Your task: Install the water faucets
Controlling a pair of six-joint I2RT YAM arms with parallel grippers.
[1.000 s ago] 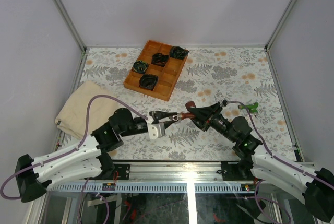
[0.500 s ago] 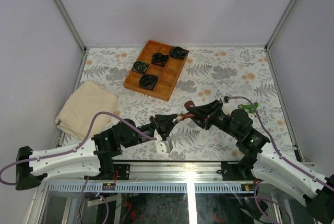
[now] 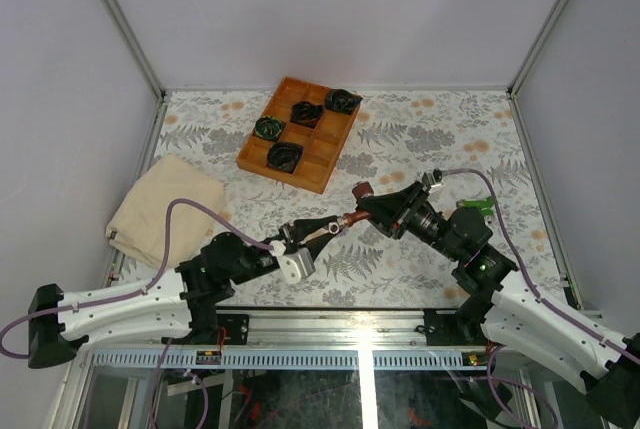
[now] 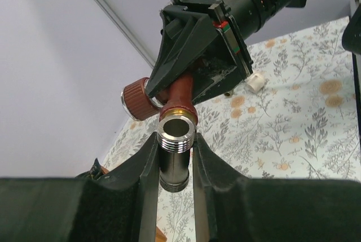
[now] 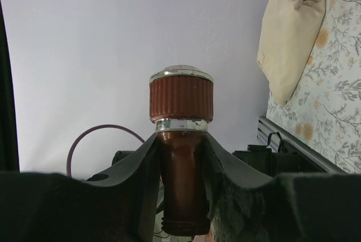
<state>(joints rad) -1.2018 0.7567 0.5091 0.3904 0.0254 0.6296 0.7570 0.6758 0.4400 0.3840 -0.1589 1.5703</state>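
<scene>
I held the dark red-brown tap-shaped faucet (image 3: pixel 352 217) above the near middle of the flower-patterned table (image 3: pixel 420 134). My left gripper (image 3: pixel 322 229) clamped its threaded end from the left, and my right gripper (image 3: pixel 375 211) clamped its body from the right. Behind it, left of centre, sat the divided wooden tray (image 3: pixel 325 149), with four black-and-green coiled bundles (image 3: pixel 284 156) in its compartments. The folded beige cloth (image 3: pixel 165 207) lay at the left edge, nearer than the tray. The bright green plastic faucet (image 3: pixel 480 205) lay at the right, just behind my right arm (image 3: pixel 520 299).
</scene>
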